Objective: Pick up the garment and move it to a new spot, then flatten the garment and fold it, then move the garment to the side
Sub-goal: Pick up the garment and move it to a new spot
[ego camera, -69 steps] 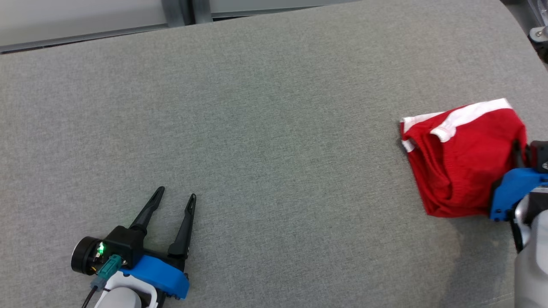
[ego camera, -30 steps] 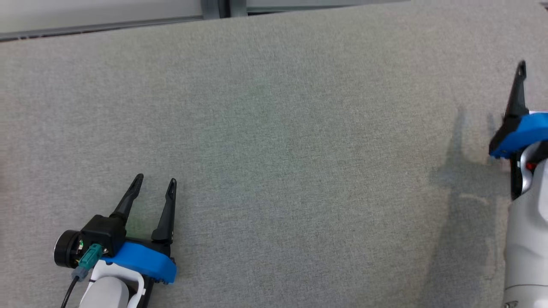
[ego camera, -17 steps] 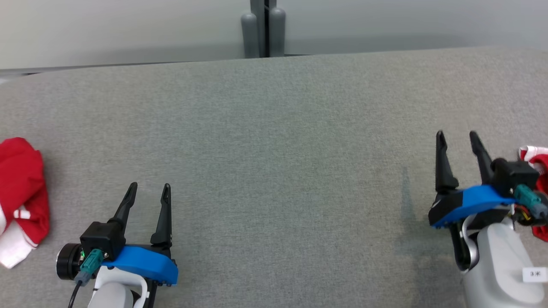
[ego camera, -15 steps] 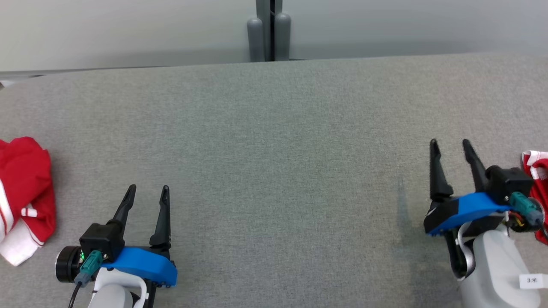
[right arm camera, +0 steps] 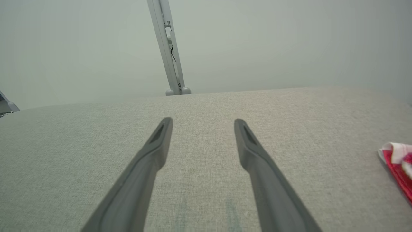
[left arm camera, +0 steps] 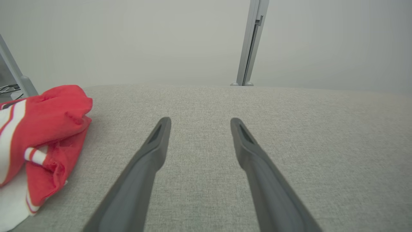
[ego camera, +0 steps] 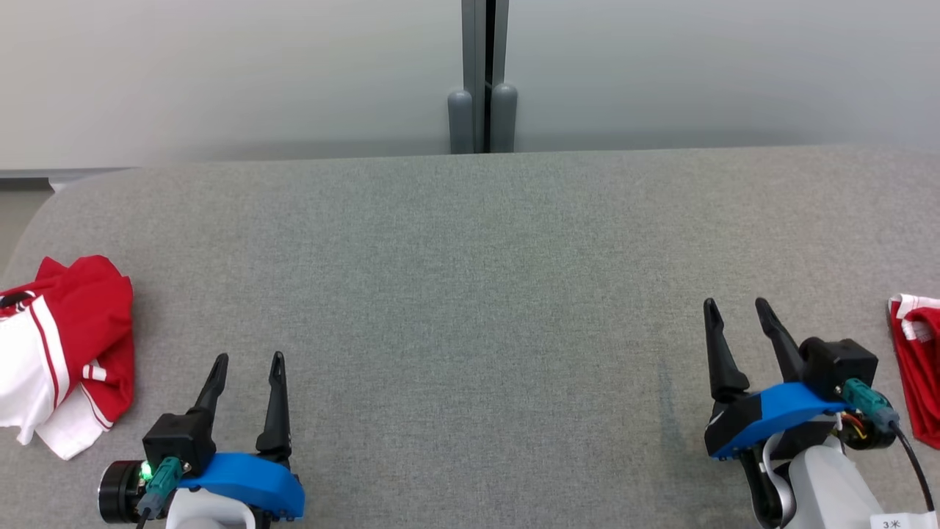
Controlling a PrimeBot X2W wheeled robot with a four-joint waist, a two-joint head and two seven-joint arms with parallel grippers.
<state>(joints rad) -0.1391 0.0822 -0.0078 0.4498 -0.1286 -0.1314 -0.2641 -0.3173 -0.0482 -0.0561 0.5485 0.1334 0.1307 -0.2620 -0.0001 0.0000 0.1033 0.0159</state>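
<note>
Plainly, both claws are spread wide and hold nothing. The left gripper [ego camera: 248,357] hangs low over the grey fabric tabletop [ego camera: 470,279], well to the left of the metal post [ego camera: 482,73] and on the robot's side of it. Its two dark fingers point toward the far edge. In the left wrist view, bare grey fabric lies between the fingers of the left gripper [left arm camera: 200,120]. The right gripper [ego camera: 734,303] sits well to the right of the post, likewise nearer the robot, and in its wrist view the gap of the right gripper [right arm camera: 202,120] is just as bare.

A crumpled red-and-white garment [ego camera: 73,345] lies far left of the post at the tabletop's rounded end, red folds bunched over a white panel with red stripes. It is on the left gripper's outer side and apart from it. In the left wrist view the crumpled red-and-white garment [left arm camera: 48,112] lies clear of the near finger.

A red garment with white trim [ego camera: 918,367] lies far right of the post, cut off by the frame edge, beside the right arm's wrist but not touching the fingers. Its corner [right arm camera: 397,164] lies flat on the fabric.

The post stands just behind the tabletop's far edge, against pale wall panels [ego camera: 220,73].
</note>
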